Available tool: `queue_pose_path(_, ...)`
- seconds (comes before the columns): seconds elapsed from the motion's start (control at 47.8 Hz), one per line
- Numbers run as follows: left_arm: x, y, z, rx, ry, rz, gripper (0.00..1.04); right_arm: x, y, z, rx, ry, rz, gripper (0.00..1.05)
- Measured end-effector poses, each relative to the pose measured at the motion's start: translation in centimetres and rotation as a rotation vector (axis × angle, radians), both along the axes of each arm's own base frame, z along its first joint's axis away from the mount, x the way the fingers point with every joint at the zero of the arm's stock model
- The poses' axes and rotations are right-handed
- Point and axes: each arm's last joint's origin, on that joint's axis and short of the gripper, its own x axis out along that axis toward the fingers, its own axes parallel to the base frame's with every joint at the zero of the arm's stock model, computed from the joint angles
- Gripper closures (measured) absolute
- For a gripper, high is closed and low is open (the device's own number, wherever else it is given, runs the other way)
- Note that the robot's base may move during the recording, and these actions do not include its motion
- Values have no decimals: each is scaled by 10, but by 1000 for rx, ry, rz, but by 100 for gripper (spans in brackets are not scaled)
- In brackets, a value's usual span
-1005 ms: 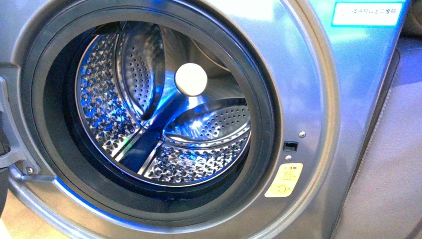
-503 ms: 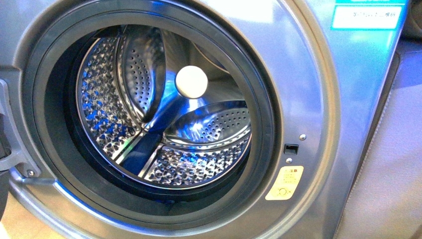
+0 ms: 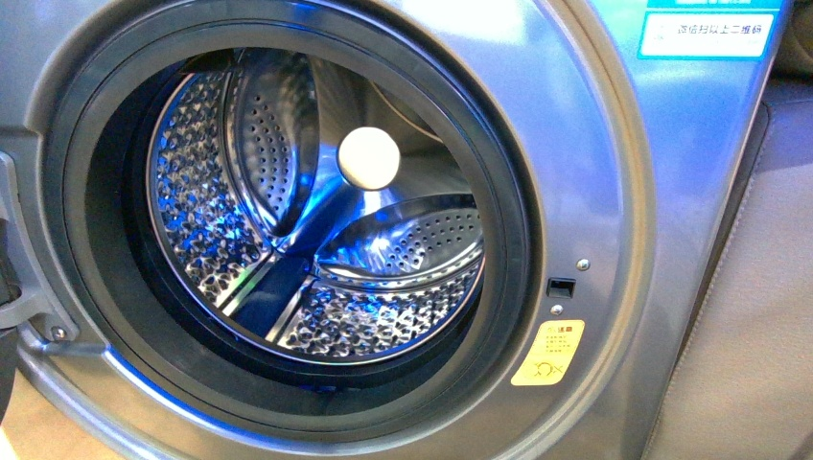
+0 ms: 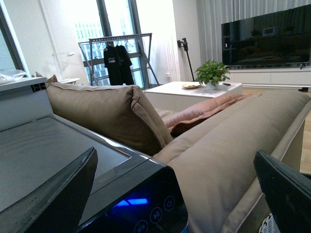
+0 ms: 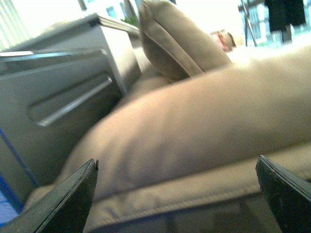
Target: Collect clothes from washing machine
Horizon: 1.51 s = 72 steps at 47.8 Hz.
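Note:
The washing machine (image 3: 594, 192) fills the front view, grey, with its porthole standing open. Its shiny perforated drum (image 3: 240, 230) shows only bare steel and a white round hub (image 3: 368, 157); no clothes are in view. A yellow sticker (image 3: 548, 352) and a blue-white label (image 3: 708, 27) sit on its front. Neither arm appears there. In the left wrist view my left gripper (image 4: 175, 152) is open above the machine's black top panel (image 4: 48, 145) with blue-lit buttons (image 4: 146, 213). My right gripper (image 5: 177, 160) is open over a tan cushion, holding nothing.
A tan sofa (image 4: 228, 145) stands right beside the machine, with a back cushion (image 4: 107, 111) and a pink pillow (image 4: 204, 109). Beyond are a white table with a plant (image 4: 212, 74), a TV and a drying rack. The door hinge (image 3: 14, 287) is at the left edge.
The front view has shifted slightly, so the machine's label and sticker sit a little lower in the picture. Nothing else differs.

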Motion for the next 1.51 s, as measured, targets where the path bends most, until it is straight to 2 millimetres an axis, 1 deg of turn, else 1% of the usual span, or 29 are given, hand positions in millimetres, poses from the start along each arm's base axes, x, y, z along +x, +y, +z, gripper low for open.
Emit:
queue_pose_path(0.084, 0, 0, 0, 0, 0, 0, 7, -5, 25, 20, -69, -87, 31, 7)
queue_pose_path(0.188, 0, 0, 0, 0, 0, 0, 7, -12, 53, 29, -109, -148, 71, 7)
queue_pose_path(0.209, 0, 0, 0, 0, 0, 0, 7, -14, 61, 28, -121, -166, 79, 7)
queue_pose_path(0.272, 0, 0, 0, 0, 0, 0, 7, -19, 77, 22, -139, -196, 97, 7)
queue_pose_path(0.314, 0, 0, 0, 0, 0, 0, 7, -25, 92, 13, -152, -225, 112, 7)
queue_pose_path(0.356, 0, 0, 0, 0, 0, 0, 7, -30, 106, 2, -162, -216, 102, 9)
queue_pose_path(0.398, 0, 0, 0, 0, 0, 0, 7, -37, 116, -11, -169, -64, 39, 19)
queue_pose_path(0.419, 0, 0, 0, 0, 0, 0, 7, -40, 118, -23, -189, 20, 22, 24)
queue_pose_path(0.461, 0, 0, 0, 0, 0, 0, 7, -43, 119, -41, -218, 108, 9, 31)
queue_pose_path(0.503, 0, 0, 0, -1, 0, 0, 7, -44, 120, -64, -245, 172, 0, 42)
queue_pose_path(0.565, 0, 0, 0, -1, -1, 0, 7, -44, 120, -84, -261, 200, -1, 57)
queue_pose_path(0.649, 0, 0, 0, -1, -1, 0, 7, -47, 120, -96, -271, 196, 3, 71)
queue_pose_path(0.67, 0, 0, 0, -1, -1, 0, 7, -47, 120, -97, -272, 193, 2, 72)
queue_pose_path(0.733, -1, 1, 1, -2, -2, 0, 7, -49, 120, -103, -275, 186, 0, 82)
queue_pose_path(0.796, -1, 1, 1, -2, -2, 0, 7, -51, 120, -111, -277, 181, -2, 93)
queue_pose_path(0.817, -1, 1, 1, -5, 9, 9, 7, -51, 120, -112, -277, 181, -1, 96)
queue_pose_path(0.838, 0, 1, 2, 4, 45, 29, 7, -51, 120, -116, -277, 184, -1, 100)
queue_pose_path(0.88, 0, 3, 5, 23, 125, 77, 7, -52, 120, -120, -281, 187, -1, 103)
queue_pose_path(0.963, 1, 10, 5, 56, 198, 152, 7, -53, 120, -130, -280, 195, 1, 102)
queue_pose_path(1.089, 8, 27, 10, 25, 190, 267, 7, -55, 120, -140, -280, 195, 1, 102)
queue_pose_path(1.173, 17, 50, 14, 6, 178, 384, 7, -57, 120, -146, -280, 191, 0, 102)
queue_pose_path(1.215, 21, 60, 15, -1, 180, 447, 7, -61, 120, -150, -280, 205, 2, 102)
queue_pose_path(1.257, 26, 72, 15, -9, 205, 524, 7, -65, 120, -155, -280, 210, 3, 102)
queue_pose_path(1.34, 35, 97, 12, -47, 250, 690, 7, -67, 120, -157, -280, 185, 0, 102)
queue_pose_path(1.424, 38, 113, 8, -95, 292, 755, 7, -67, 120, -160, -281, 190, 0, 102)
queue_pose_path(1.508, 35, 126, 5, -136, 299, 809, 7, -67, 120, -162, -280, 190, 1, 102)
